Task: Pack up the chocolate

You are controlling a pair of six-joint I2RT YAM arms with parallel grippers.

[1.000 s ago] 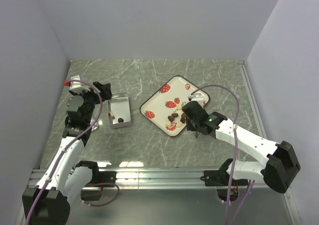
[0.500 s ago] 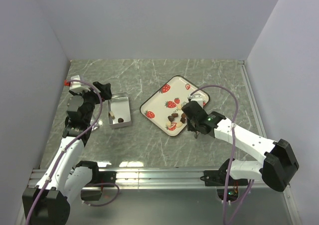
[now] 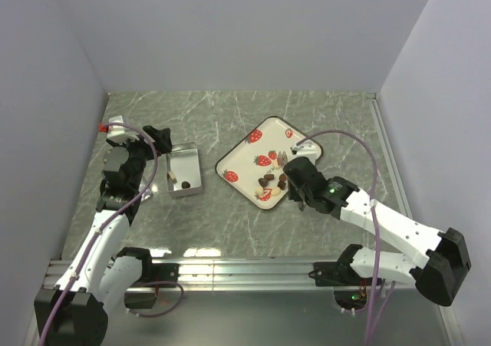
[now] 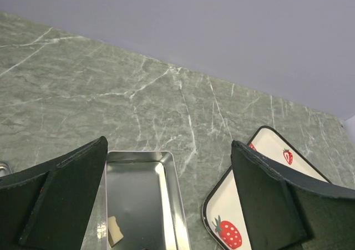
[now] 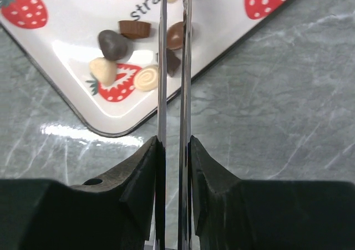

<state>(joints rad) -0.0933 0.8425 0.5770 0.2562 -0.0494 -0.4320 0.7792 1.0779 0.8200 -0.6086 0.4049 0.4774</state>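
Barely begun: only two pieces of chocolate point(image 3: 186, 184) are seen in the tin point(image 4: 136, 194) under the wide-spread left gripper point(image 4: 169, 143), most is left on the tray point(image 5: 66, 34), and the right gripper point(image 3: 284, 180) is narrowed over those, though a hold cannot be told.

- The right gripper point(image 5: 173, 0) has thin metal blades that run off the top edge of its wrist view, so the tips are unseen. Whether they pinch the round brown chocolate point(image 5: 176, 35) cannot be told.
- A dark brown chocolate chunk point(image 5: 173, 62) sits half hidden behind those blades.
- The white square strawberry-printed tray point(image 5: 61, 45) is cut off at top and left there; the left wrist view shows only two corners.
- The silver rectangular metal tin point(image 4: 138, 194) is cropped by the bottom edge, and the cream piece point(image 4: 115, 230) inside is too small to identify.
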